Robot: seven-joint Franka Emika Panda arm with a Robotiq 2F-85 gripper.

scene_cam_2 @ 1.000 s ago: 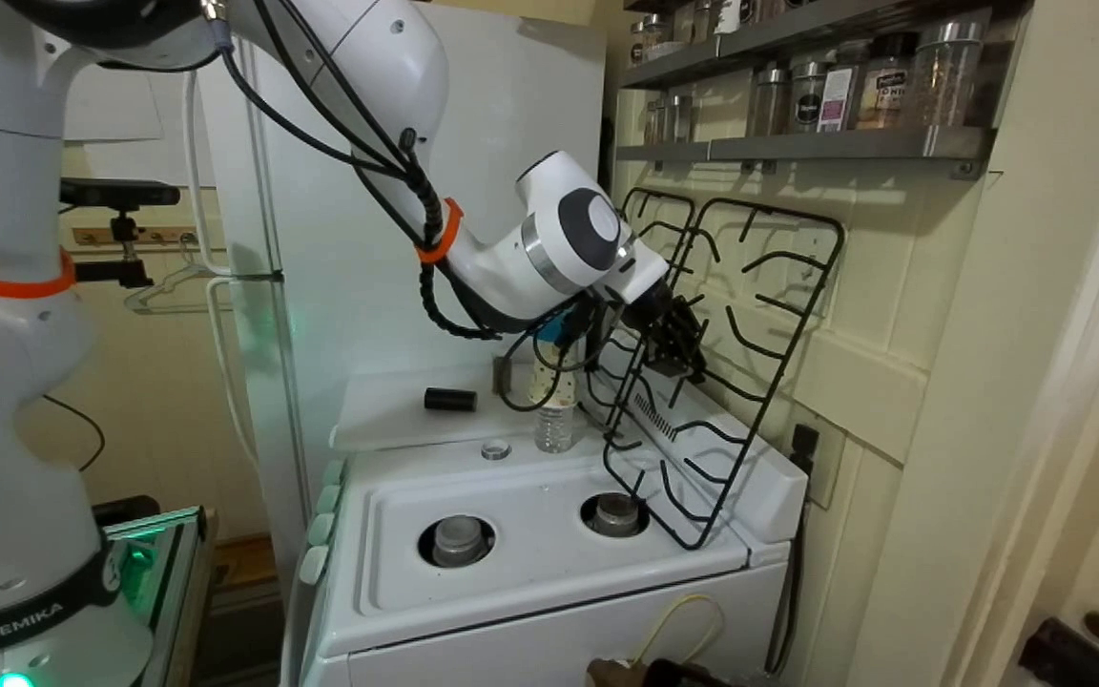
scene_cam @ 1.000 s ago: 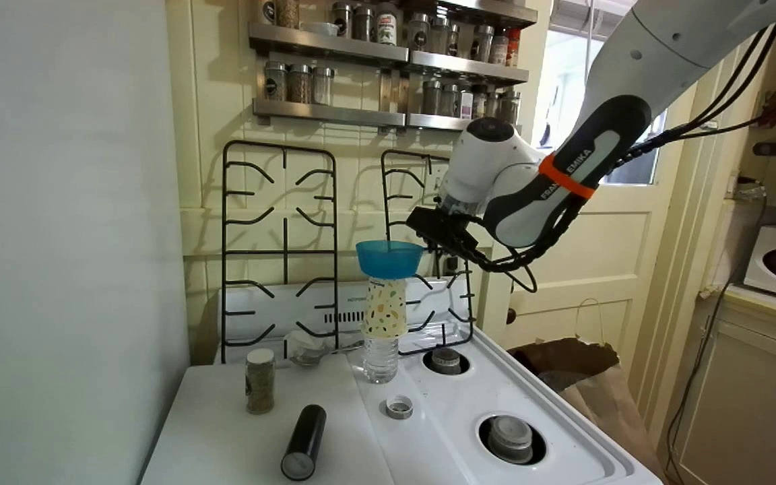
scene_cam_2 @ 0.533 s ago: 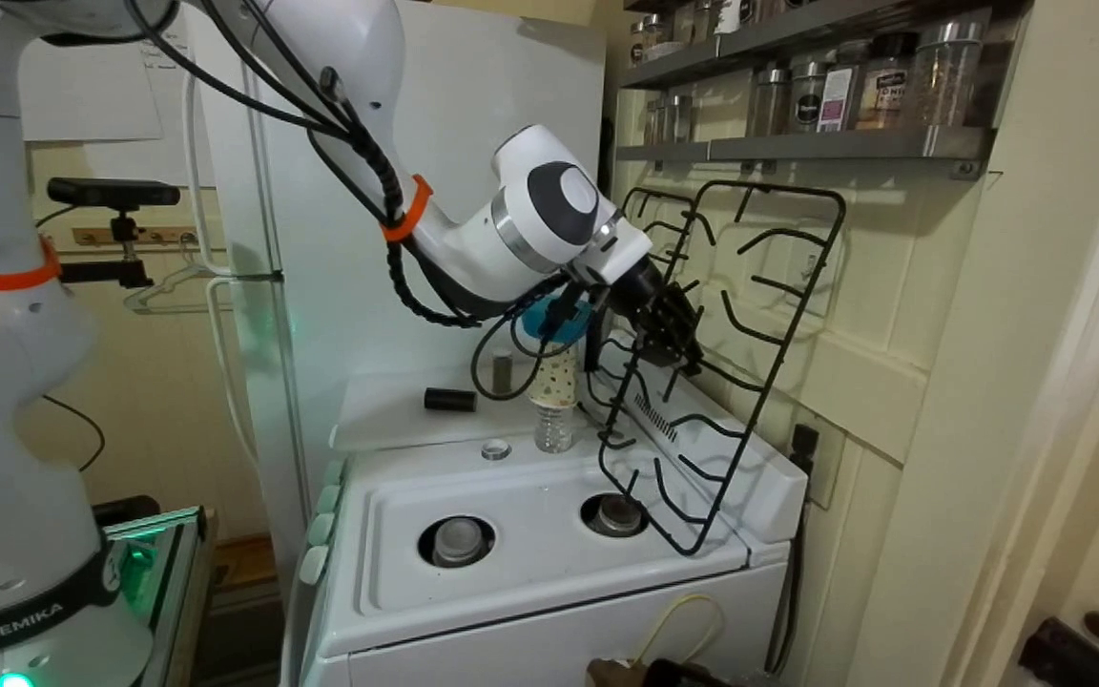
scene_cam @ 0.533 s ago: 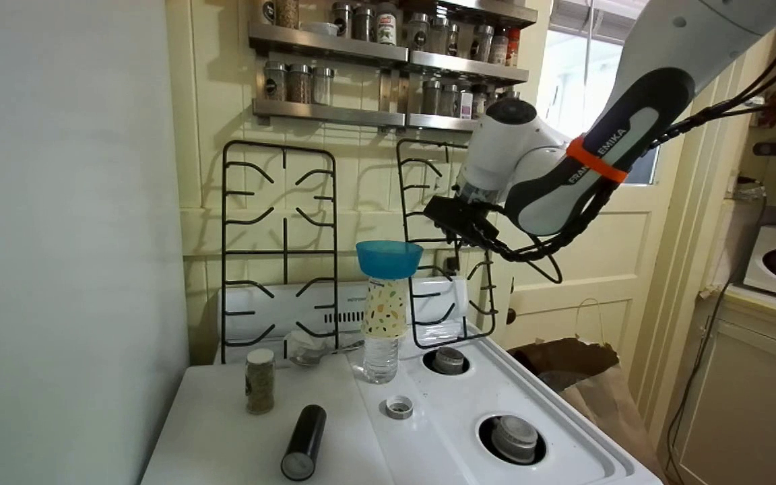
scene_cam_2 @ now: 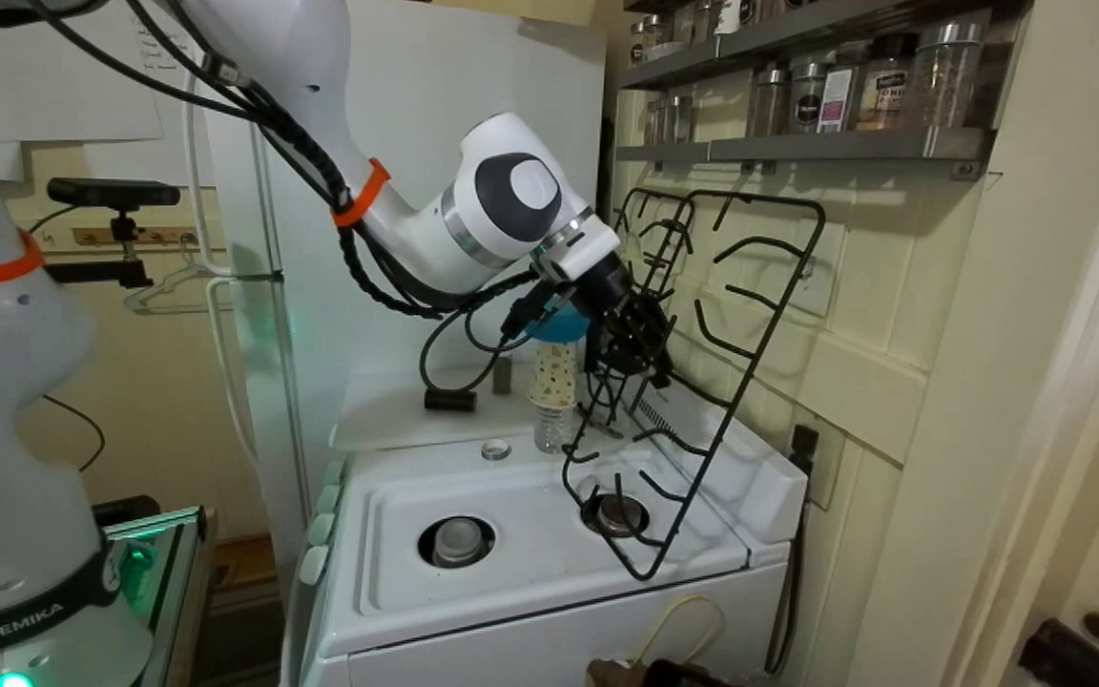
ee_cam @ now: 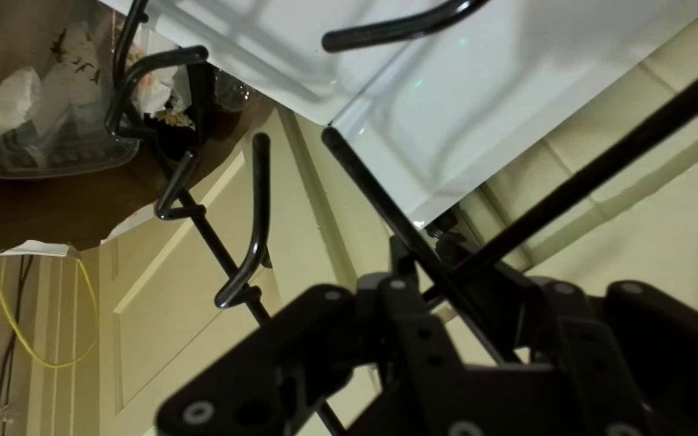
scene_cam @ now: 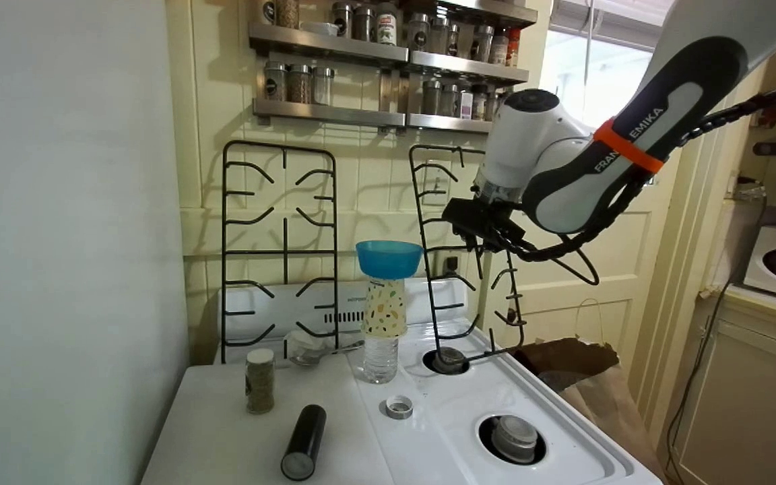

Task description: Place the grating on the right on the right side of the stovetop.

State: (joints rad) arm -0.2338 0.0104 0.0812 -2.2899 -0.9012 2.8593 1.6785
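Note:
The grating point(scene_cam: 448, 306) is a black wire stove grate, tilted and standing steeply over the rear right of the white stovetop point(scene_cam: 442, 411); it also shows in an exterior view point(scene_cam_2: 754, 358). My gripper point(scene_cam: 472, 246) is closed around the grating's middle bars, and in the wrist view the gripper point(ee_cam: 431, 257) has crossed bars point(ee_cam: 376, 194) between its fingers. The grating's lower end overlaps the rear burner point(scene_cam_2: 618, 515); I cannot tell whether it touches the stovetop. The front burner point(scene_cam: 514, 438) is uncovered. The arm hides part of the grating's upper right.
The second grate point(scene_cam: 285, 252) leans at the back left. A bottle point(scene_cam: 381, 364) topped with a cup and blue bowl point(scene_cam: 389, 259) stands near the grating. A white ring point(scene_cam: 399, 407), black cylinder point(scene_cam: 304, 441) and jar point(scene_cam: 260, 380) are on the left. Shelves point(scene_cam: 331, 114) hang above.
My gripper and the grating have moved together away from the wall and toward the stovetop's right side. The grating's lower end has come forward over the rear burner.

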